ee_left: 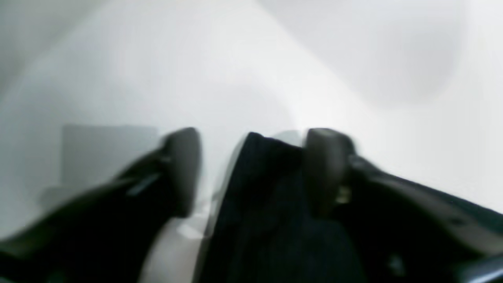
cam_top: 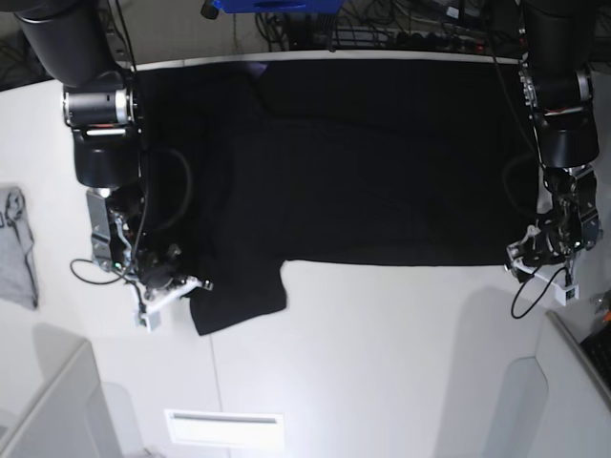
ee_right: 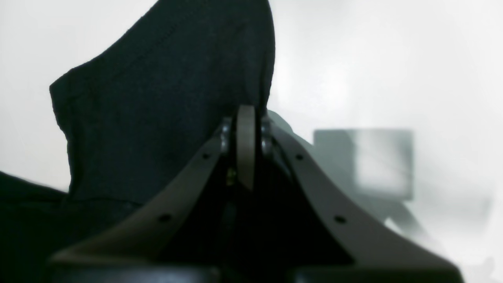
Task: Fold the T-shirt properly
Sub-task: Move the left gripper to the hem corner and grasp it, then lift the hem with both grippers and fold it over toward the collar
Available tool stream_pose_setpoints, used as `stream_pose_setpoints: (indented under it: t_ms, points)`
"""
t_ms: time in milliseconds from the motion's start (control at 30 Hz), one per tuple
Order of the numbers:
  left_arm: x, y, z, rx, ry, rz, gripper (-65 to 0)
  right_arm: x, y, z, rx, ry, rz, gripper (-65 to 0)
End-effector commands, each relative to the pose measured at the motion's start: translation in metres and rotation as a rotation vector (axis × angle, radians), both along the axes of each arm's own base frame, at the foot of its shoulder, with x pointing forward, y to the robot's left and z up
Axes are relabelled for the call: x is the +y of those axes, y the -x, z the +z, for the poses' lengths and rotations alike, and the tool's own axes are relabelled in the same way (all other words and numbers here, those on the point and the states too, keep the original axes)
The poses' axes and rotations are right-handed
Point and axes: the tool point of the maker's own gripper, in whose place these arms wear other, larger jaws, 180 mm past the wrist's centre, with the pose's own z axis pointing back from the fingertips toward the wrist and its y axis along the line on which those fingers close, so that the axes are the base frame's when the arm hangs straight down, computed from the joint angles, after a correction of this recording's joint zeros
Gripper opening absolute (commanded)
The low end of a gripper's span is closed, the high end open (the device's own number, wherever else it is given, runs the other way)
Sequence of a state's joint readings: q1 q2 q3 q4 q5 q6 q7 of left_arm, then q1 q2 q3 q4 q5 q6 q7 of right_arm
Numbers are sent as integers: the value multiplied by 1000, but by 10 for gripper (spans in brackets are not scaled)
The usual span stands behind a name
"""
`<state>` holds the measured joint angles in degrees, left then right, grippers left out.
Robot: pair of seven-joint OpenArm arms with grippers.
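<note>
The black T-shirt (cam_top: pixel 363 172) lies spread across the far half of the white table (cam_top: pixel 382 363), plain side up, with one sleeve (cam_top: pixel 239 301) sticking out toward the front. My right gripper (cam_top: pixel 177 286) sits at that sleeve's edge. In the right wrist view it (ee_right: pixel 246 114) is shut, with black cloth (ee_right: pixel 157 98) rising from its tips. My left gripper (cam_top: pixel 535 262) is at the shirt's other lower corner. In the blurred left wrist view its (ee_left: pixel 255 141) fingers stand apart, with a fold of the T-shirt (ee_left: pixel 267 204) between them, against one finger (ee_left: pixel 326 157).
A small grey garment (cam_top: pixel 14 248) lies at the table's edge beyond my right arm. Cables and a blue object (cam_top: pixel 277 5) sit behind the table. A white slotted panel (cam_top: pixel 224 429) is at the front. A grey shadow (ee_right: pixel 365 163) shows blurred in the right wrist view.
</note>
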<state>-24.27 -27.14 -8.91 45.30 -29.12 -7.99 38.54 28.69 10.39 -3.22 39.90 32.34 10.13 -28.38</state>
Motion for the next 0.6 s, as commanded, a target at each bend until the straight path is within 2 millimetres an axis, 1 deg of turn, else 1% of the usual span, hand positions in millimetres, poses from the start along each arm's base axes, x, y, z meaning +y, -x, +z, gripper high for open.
stream_pose_setpoints:
  t_ms: [0, 67, 200, 233, 367, 433, 567]
  points:
    - [6, -7, 12, -26, -4, 5, -331, -6, 4, -3, 39, 28, 11, -650]
    - [2, -5, 4, -11, 12, 10, -383, -6, 4, -3, 39, 28, 11, -650]
    - [-2, -6, 0, -22, 16, 9, -449, -6, 4, -3, 38, 28, 11, -650]
    - [-2, -5, -1, -27, 13, 10, -476, -6, 4, -3, 38, 28, 11, -650]
    - [-3, -5, -2, -33, 13, 10, -650, -5, 4, -3, 34, 28, 13, -650]
    - [-4, -5, -2, -33, 13, 9, -650, -6, 1, -1, 10, 29, 4, -650]
    - [-1, -7, 2, -41, 11, 10, -650, -8, 3, -4, -10, 29, -10, -650]
